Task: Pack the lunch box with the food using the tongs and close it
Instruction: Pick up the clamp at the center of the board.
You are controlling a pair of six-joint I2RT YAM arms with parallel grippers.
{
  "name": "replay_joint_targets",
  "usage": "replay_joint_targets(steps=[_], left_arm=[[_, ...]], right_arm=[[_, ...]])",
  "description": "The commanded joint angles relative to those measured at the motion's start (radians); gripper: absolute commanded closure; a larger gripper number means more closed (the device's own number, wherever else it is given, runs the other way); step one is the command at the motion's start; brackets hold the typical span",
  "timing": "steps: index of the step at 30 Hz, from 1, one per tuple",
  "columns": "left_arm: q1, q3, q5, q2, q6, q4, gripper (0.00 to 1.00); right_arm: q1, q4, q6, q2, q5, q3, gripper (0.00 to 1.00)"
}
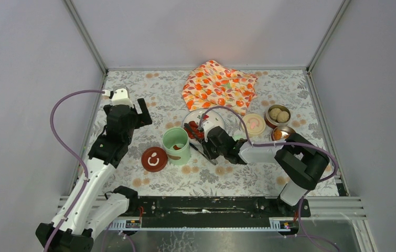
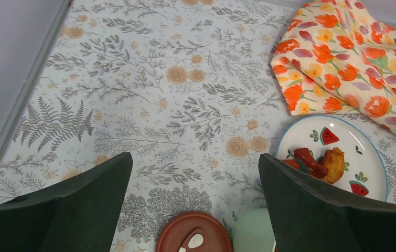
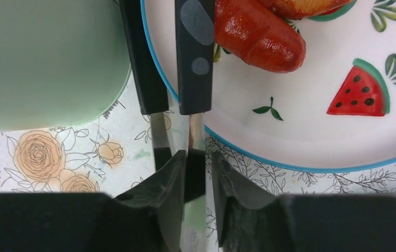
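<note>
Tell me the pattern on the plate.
The plate is white with watermelon-slice prints, green sprigs and a blue rim; clearest in the right wrist view.

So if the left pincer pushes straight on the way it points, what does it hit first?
The left pincer probably meets bare patterned table, just beyond the dark red lid; depth unclear.

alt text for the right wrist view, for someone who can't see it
The right gripper grips dark tongs with one arm reaching over the rim of a white watermelon-print plate, beside a glossy red food chunk. A mint-green pot fills the upper left, on a floral table cover.
</note>
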Motion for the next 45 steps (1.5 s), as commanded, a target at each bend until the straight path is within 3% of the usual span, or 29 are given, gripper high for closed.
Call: replay_joint_targets(steps=[1,8,22,35,45], left_arm=[[0.007,0.033,0.063,-0.011,-0.008,0.037,0.02],[0.007,0.056,0.204,-0.001,-0.06,0.012,0.02],[-0.026,0.089,0.506,0.047,-0.246,0.041,0.02],[-0.183,0.018,0.534,0.063,-0.526,0.288,0.03],[-0.306,-0.045,0.478,0.18,-0.674,0.574,0.09]], right_arm=[[-0.004,0.07,0.015,-0.017,0.031,-0.011,0.73],[-0.004,0.071,0.031,-0.084,0.073,-0.038,0.89],[-0.004,0.019,0.086,-0.374,0.233,-0.119,1.0],[-0.004,-0.119,0.164,-0.636,0.254,-0.061,1.0],[-0.004,-0.097,0.144,-0.688,0.195,-0.002,1.0]])
